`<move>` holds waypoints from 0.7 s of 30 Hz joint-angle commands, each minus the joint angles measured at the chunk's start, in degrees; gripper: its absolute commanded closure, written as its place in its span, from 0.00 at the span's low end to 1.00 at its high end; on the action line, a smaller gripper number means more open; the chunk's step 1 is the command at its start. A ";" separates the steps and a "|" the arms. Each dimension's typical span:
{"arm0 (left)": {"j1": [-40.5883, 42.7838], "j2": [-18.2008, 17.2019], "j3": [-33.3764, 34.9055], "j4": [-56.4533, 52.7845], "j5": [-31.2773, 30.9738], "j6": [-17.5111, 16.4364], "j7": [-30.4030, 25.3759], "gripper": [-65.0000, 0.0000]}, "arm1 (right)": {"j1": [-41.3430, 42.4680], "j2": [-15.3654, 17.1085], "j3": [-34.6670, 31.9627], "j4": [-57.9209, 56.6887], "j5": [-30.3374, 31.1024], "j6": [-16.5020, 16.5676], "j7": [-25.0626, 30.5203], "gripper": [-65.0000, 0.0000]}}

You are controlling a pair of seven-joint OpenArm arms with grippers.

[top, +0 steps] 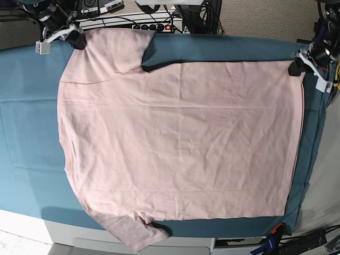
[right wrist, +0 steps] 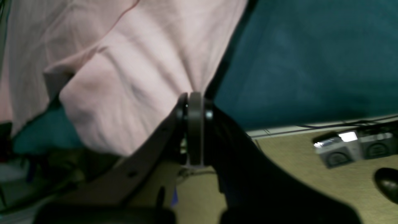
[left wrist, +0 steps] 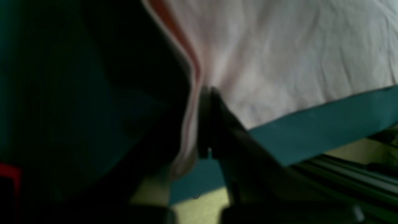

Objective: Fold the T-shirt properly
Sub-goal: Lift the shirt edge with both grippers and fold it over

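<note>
The pale pink T-shirt (top: 180, 138) lies spread flat, plain side up, on the teal table cloth (top: 26, 106). One sleeve points to the far left corner and the other to the near edge. My right gripper (top: 78, 40) sits at the far left, shut on the far sleeve's end. In the right wrist view its jaws (right wrist: 194, 98) pinch a bunch of pink fabric (right wrist: 140, 62). My left gripper (top: 294, 66) is at the far right, shut on the hem corner. The left wrist view shows the hem (left wrist: 279, 56) gathered between the closed fingertips (left wrist: 206, 93).
A power strip and cables (top: 154, 24) lie behind the table's far edge. The cloth's right edge (top: 313, 138) drops off to the floor. Grey devices (right wrist: 351, 147) sit on the floor below the right gripper. A white table edge (top: 32, 223) runs along the front.
</note>
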 commanded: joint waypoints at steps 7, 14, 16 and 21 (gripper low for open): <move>6.88 -0.66 -0.63 6.73 0.83 0.00 1.64 1.00 | -7.74 3.02 0.48 8.15 0.94 0.35 0.02 1.00; 13.53 -0.68 -6.80 11.65 0.74 0.00 1.66 1.00 | -14.86 3.76 0.48 11.04 0.94 0.33 -0.50 1.00; 15.08 -0.68 -9.29 12.39 -0.50 0.00 1.84 1.00 | -16.11 3.76 0.48 11.04 0.96 0.31 -0.61 1.00; 17.49 -0.66 -12.66 12.55 -3.34 -0.20 2.71 1.00 | -17.55 3.76 0.50 11.04 0.94 0.31 -1.51 1.00</move>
